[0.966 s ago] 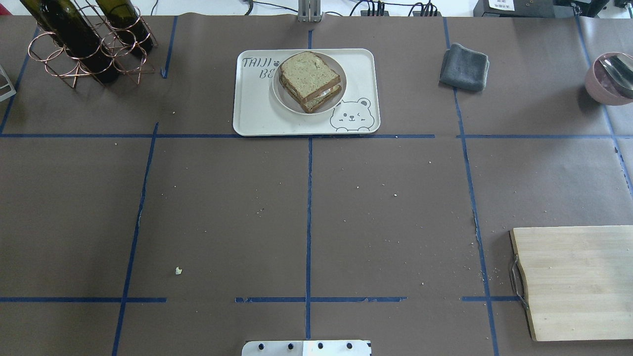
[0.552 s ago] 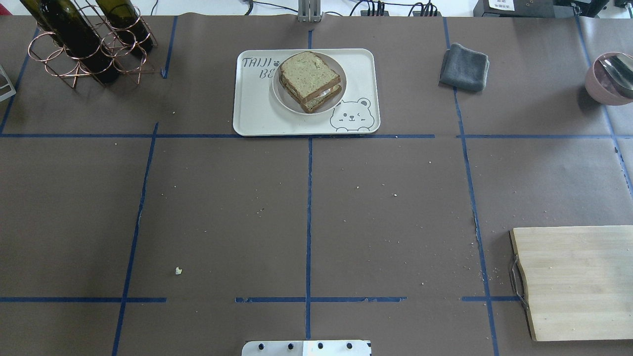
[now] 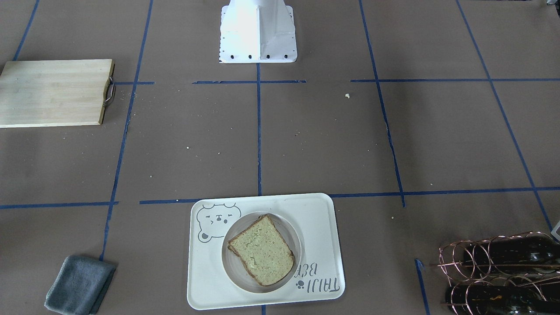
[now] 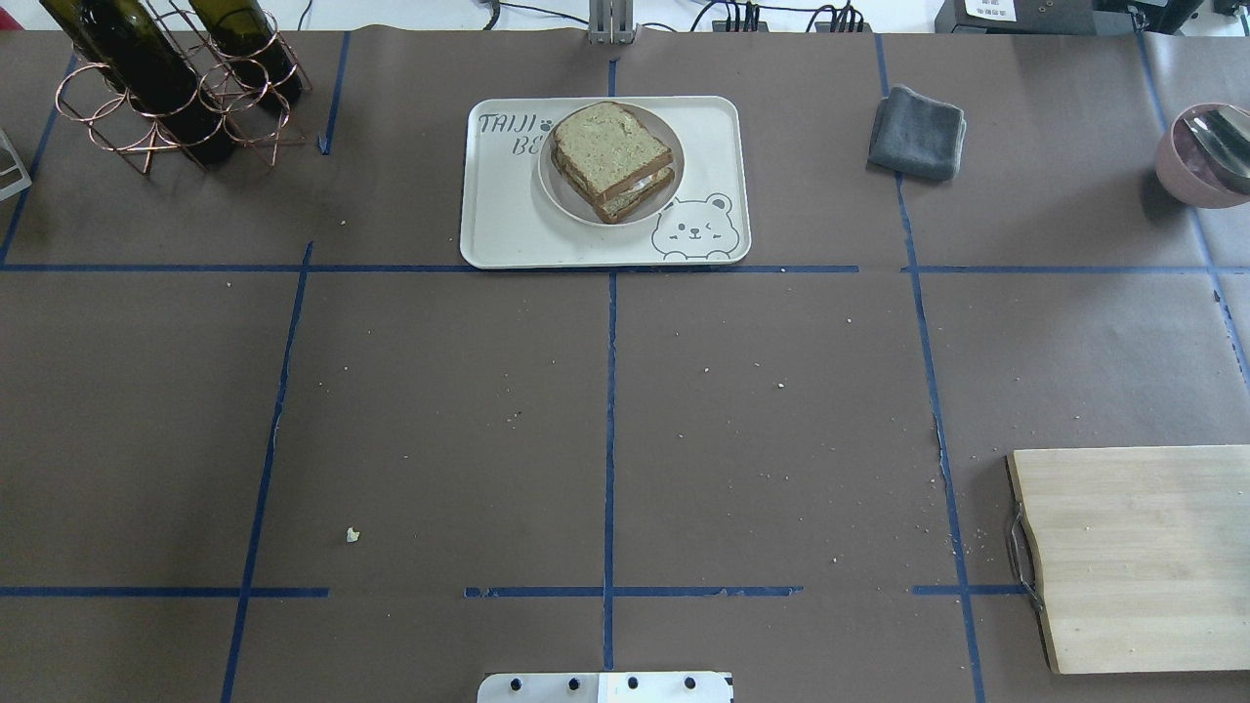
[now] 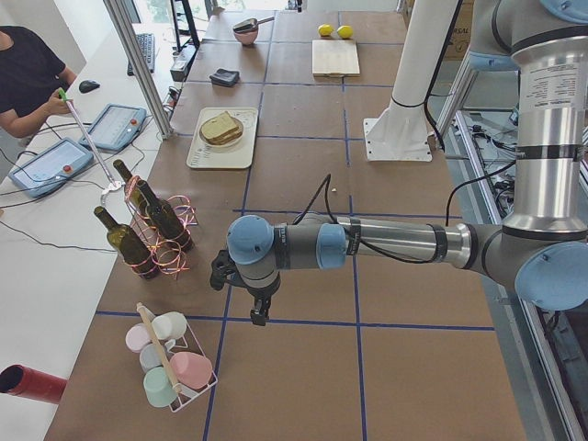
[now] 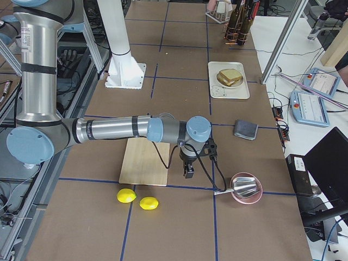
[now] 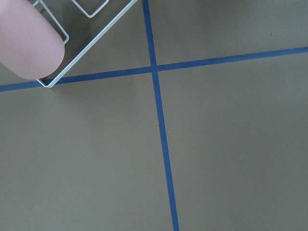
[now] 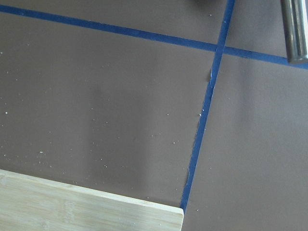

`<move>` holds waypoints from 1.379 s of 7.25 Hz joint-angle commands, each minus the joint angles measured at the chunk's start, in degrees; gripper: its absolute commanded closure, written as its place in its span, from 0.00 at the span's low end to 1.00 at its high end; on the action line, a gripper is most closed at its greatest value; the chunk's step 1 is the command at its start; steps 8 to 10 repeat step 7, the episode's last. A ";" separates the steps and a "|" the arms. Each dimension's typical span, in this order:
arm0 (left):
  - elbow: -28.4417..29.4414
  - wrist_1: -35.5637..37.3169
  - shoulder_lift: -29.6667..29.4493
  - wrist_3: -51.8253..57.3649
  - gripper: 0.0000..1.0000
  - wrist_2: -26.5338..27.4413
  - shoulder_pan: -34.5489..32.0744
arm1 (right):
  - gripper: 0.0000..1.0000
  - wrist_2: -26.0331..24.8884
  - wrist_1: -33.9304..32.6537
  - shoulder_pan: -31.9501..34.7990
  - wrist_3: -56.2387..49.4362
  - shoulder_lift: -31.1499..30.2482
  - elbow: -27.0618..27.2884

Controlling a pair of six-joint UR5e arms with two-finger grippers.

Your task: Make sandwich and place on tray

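Observation:
The sandwich (image 4: pixel 613 161), two bread slices with white egg showing between them, sits on a small round white plate on the cream bear tray (image 4: pixel 508 215) at the table's far middle. It also shows in the front view (image 3: pixel 261 256) on the tray (image 3: pixel 323 227). The left gripper (image 5: pixel 260 317) shows only in the exterior left view, hanging over the table near the wine rack, far from the tray. The right gripper (image 6: pixel 188 173) shows only in the exterior right view, by the cutting board's corner. I cannot tell whether either is open or shut. No fingers show in the wrist views.
A copper rack of wine bottles (image 4: pixel 166 88) stands far left. A grey cloth (image 4: pixel 918 132) and a pink bowl with a spoon (image 4: pixel 1206 156) lie far right. A wooden cutting board (image 4: pixel 1143 557) lies near right, two lemons (image 6: pixel 126 196) beside it. A cup rack (image 5: pixel 170 363) stands at the left end.

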 commanded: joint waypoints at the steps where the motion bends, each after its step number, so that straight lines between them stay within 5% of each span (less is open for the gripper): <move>1: 0.09 0.01 0.00 0.05 0.00 0.00 0.00 | 0.00 -0.04 0.02 0.00 0.02 -0.20 0.41; 10: 0.09 0.27 -0.70 -0.04 0.00 0.53 0.09 | 0.00 -0.21 4.51 0.09 0.81 -1.52 0.42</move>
